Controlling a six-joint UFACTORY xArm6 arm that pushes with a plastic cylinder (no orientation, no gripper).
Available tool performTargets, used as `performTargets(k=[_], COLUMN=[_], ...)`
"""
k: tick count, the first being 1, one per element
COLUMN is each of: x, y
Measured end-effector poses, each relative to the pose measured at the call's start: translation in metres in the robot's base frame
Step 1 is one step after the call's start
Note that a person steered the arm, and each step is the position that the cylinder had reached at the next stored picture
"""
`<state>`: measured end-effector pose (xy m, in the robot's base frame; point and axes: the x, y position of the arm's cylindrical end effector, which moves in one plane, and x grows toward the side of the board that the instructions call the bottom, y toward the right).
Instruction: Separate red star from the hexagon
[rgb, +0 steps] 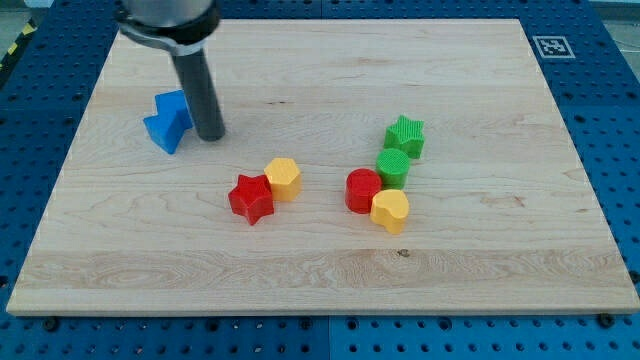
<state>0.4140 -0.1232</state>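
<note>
The red star (251, 198) lies left of the board's middle, touching the yellow hexagon (284, 178) on its upper right. My tip (211, 136) stands up and to the left of both, well apart from them. It is right beside the blue block (168, 120) on that block's right.
A cluster sits to the view's right: a green star (405, 135), a green cylinder (393, 167), a red cylinder (363, 190) and a yellow heart (390, 211), each touching its neighbour. The wooden board (320, 290) lies on a blue perforated table. A marker tag (551, 45) is at the top right corner.
</note>
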Motion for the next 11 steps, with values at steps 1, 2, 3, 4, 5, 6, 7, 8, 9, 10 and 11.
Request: performTargets(k=[1,2,3,4,5,6,7,8,9,10,11], x=[-0.019,-0.05,-0.051,-0.042,-0.014,0.017,0.048,0.076,0.1,0.118,0.118], y=[0.025,0.049,0.052,0.052,0.052,0.052,0.033,0.027,0.05,0.058,0.038])
